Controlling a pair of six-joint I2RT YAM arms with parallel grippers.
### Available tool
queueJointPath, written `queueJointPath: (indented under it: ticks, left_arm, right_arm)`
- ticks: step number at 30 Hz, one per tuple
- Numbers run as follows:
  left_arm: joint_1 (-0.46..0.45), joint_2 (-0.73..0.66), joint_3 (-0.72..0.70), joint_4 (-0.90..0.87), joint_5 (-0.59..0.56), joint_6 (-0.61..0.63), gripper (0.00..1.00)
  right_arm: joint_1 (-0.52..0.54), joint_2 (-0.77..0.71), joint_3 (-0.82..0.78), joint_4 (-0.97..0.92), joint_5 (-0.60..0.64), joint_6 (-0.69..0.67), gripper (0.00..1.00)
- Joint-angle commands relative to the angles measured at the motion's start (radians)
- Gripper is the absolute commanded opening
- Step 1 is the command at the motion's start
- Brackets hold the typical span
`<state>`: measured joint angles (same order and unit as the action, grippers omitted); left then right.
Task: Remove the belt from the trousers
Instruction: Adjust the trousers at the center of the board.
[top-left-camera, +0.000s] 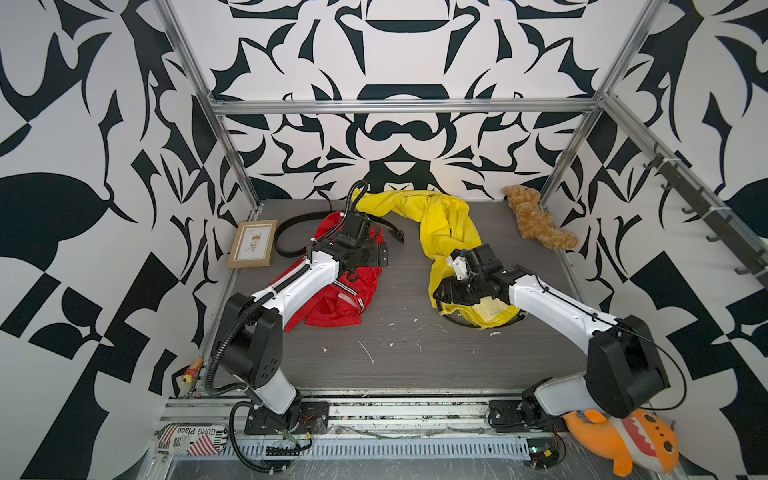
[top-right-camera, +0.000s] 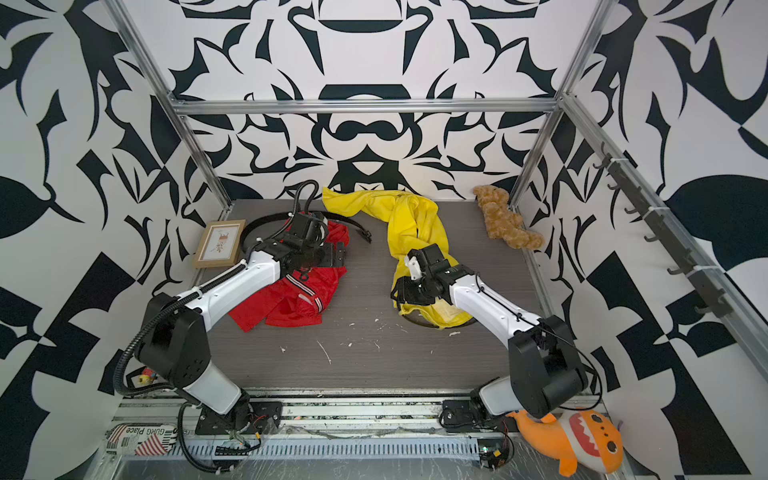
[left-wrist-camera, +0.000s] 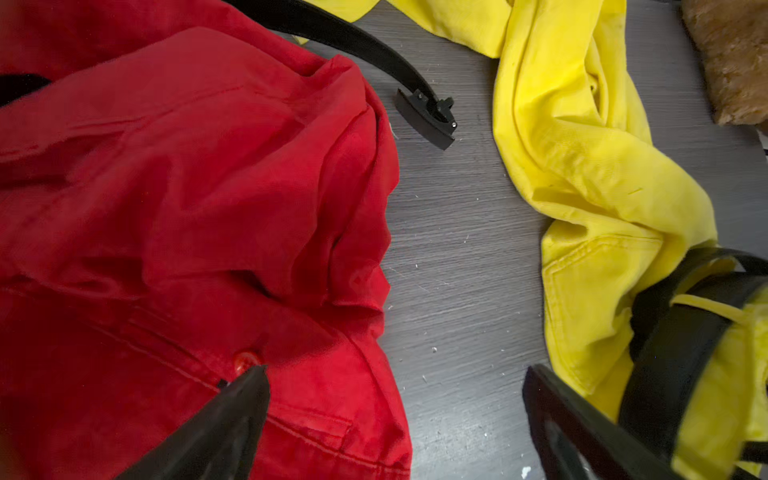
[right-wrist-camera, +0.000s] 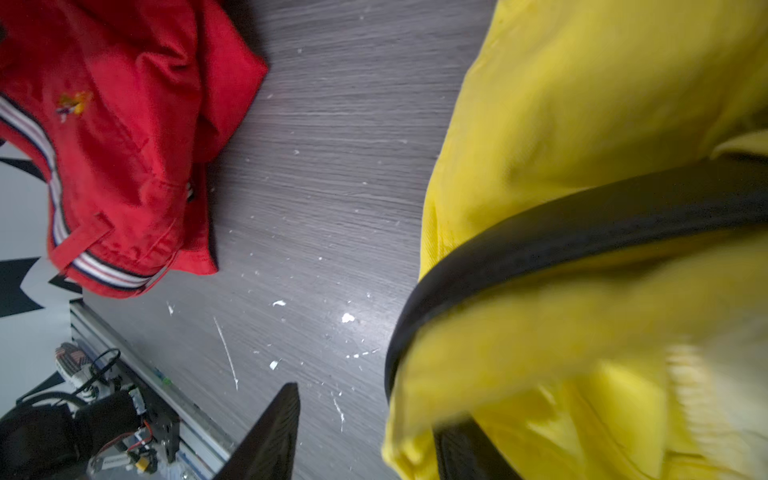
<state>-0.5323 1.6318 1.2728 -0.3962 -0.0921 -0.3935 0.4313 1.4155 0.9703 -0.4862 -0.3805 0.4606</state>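
White walls (top-left-camera: 399, 137) printed with bold black abstract shapes closed in the cell on three sides, braced by silver aluminium frame bars (top-left-camera: 403, 107). The worktop (top-left-camera: 407, 353) was dark grey wood-grain, flecked with white scraps. A black hook rail (top-left-camera: 704, 212) ran along the right-hand wall, and a small wood-framed picture (top-left-camera: 252, 244) leaned against the left one. The light was even and soft

Both hang low: left pincer (left-wrist-camera: 395, 419) spread wide, right pincer (right-wrist-camera: 370, 440) partly parted.
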Motion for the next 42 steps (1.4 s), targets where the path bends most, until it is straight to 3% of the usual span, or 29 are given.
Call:
queueJointPath:
  ticks: [1, 4, 9, 13, 23, 26, 31, 35, 38, 42]
  left_arm:
    - [-0.058, -0.019, 0.046, -0.036, -0.008, 0.001, 0.99]
    - [-0.137, 0.02, 0.091, -0.039, 0.024, 0.004, 0.99]
    - [-0.287, 0.147, 0.205, -0.045, 0.155, -0.011, 1.0]
    - [-0.376, 0.266, 0.291, -0.088, 0.227, -0.023, 0.99]
    - [-0.4, 0.382, 0.276, -0.181, 0.069, -0.025, 0.97]
    - [-0.374, 0.409, 0.257, -0.154, 0.079, -0.036, 0.84]
    - [-0.345, 0.395, 0.23, -0.119, 0.08, -0.036, 0.4]
    - [-0.325, 0.372, 0.24, -0.123, 0.058, -0.008, 0.14]
    - [-0.315, 0.358, 0.268, -0.144, 0.029, 0.027, 0.03]
    - [-0.311, 0.354, 0.316, -0.191, -0.024, 0.087, 0.0]
  right_arm:
    - [-0.011, -0.098, 0.109, -0.171, 0.069, -0.075, 0.63]
    - [-0.042, -0.149, 0.157, -0.291, 0.198, -0.18, 0.69]
    - [-0.211, -0.185, 0.118, -0.314, 0.348, -0.27, 0.74]
    - [-0.339, -0.188, 0.051, -0.251, 0.365, -0.282, 0.75]
    - [-0.389, -0.142, -0.018, -0.158, 0.507, -0.331, 0.78]
    - [-0.426, -0.106, -0.029, -0.114, 0.5, -0.336, 0.79]
    - [-0.466, -0.015, -0.011, -0.069, 0.433, -0.345, 0.79]
    - [-0.468, 0.032, -0.023, -0.064, 0.339, -0.313, 0.78]
    - [-0.467, 0.018, -0.082, -0.051, 0.256, -0.254, 0.76]
    - [-0.455, -0.055, -0.177, -0.015, 0.132, -0.154, 0.66]
